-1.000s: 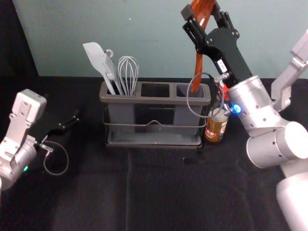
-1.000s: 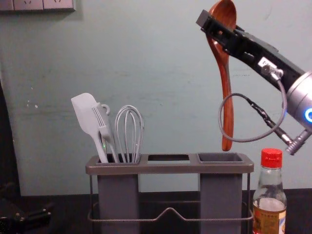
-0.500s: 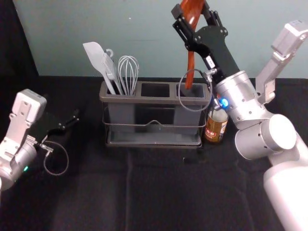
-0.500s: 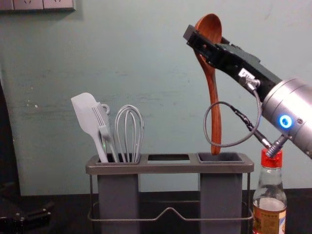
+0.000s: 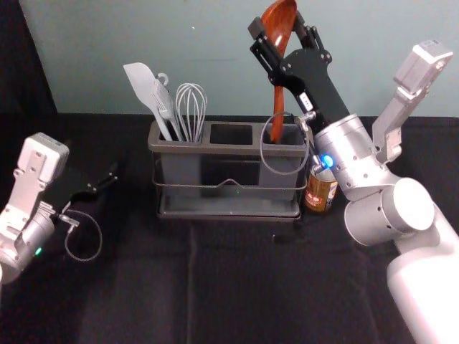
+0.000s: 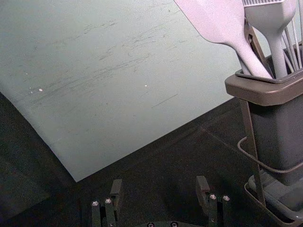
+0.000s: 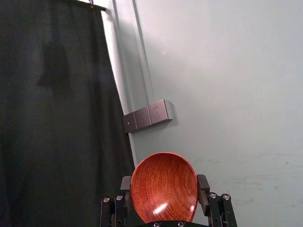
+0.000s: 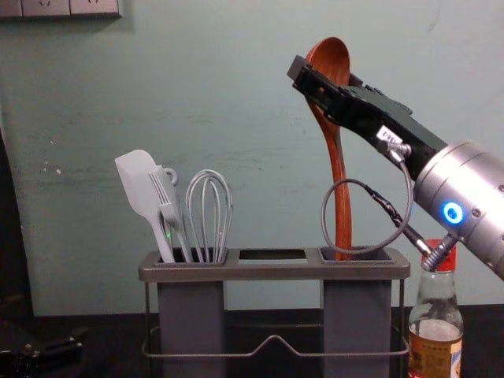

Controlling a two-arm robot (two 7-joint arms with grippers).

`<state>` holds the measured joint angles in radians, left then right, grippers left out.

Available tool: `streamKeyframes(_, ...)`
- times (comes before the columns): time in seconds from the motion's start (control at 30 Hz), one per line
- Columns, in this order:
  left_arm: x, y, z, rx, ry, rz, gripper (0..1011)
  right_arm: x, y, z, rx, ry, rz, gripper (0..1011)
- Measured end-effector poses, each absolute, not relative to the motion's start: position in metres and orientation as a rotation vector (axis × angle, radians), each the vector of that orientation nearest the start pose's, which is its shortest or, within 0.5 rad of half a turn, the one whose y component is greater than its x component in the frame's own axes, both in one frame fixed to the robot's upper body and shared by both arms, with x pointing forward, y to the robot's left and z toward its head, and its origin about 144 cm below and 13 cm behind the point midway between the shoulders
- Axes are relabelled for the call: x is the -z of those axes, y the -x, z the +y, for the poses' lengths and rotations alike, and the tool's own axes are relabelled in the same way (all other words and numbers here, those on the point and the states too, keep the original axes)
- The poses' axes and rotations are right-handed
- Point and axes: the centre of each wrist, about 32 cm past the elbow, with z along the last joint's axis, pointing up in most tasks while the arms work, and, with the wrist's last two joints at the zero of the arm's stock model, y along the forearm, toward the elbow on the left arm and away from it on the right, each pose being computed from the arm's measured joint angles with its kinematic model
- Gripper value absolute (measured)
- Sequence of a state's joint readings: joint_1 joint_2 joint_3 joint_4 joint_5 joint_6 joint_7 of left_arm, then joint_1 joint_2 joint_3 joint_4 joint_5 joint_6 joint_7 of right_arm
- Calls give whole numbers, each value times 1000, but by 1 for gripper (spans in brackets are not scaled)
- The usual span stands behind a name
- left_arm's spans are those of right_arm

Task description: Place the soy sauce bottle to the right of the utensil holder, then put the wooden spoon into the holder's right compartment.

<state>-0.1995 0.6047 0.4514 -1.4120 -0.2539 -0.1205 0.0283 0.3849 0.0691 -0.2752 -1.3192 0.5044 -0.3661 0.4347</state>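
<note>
Pale wall (image 8: pixel 252 118) rose behind the dark worktop (image 5: pixel 143 287). The right claw (image 8: pixel 325 75) gripped the wooden spoon (image 8: pixel 343 216) by its bowl, handle down at the right compartment's (image 8: pixel 357 315) mouth; best lowered slowly, clear of the rim. That arm's cable loop (image 8: pixel 324 209) might snag. The soy sauce bottle (image 8: pixel 435 315) stood just right of the utensil holder (image 8: pixel 272 272); leftward, the left claw (image 6: pixel 159 183) hung wide.

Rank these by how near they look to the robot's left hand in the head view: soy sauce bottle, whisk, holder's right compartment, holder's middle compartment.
From the left hand, nearest first:
1. Whisk, in the holder's left end.
2. Middle compartment, just right of that.
3. Right compartment, farther right.
4. Soy sauce bottle, right of the holder.
</note>
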Motion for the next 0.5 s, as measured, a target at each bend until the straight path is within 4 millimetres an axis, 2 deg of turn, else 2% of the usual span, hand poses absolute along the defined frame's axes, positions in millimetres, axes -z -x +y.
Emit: streamKeyframes(0.5, -1140, -489, 310, -1248, -305, -285, 1000, -1192, -542, -172, 916, -575, -141, 840)
